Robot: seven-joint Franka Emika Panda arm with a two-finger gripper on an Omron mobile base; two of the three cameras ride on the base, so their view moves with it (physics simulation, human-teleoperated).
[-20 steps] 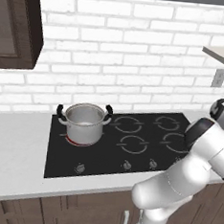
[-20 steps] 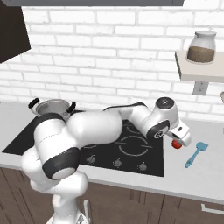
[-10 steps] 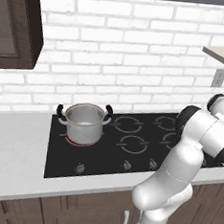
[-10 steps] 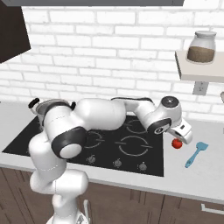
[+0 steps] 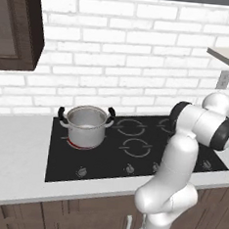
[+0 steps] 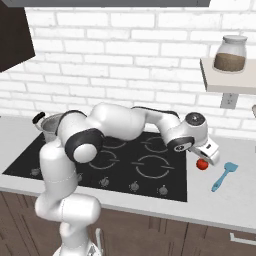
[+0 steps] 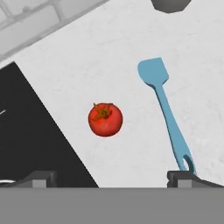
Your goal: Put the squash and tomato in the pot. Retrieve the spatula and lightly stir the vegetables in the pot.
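Over the counter [image 6: 235, 192], the gripper [image 7: 113, 178] has swung further right, jaws spread wide above the tomato [image 7: 105, 119], spatula [image 7: 164, 106] beside it.

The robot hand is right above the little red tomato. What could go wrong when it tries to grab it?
1. The tomato is round and sits loose on the counter, so the open gripper might nudge it and make it roll away.
2. The spatula lies close beside it; one fingertip is near its handle end and could bump it.
3. The pot is far across the stove, a long carry.
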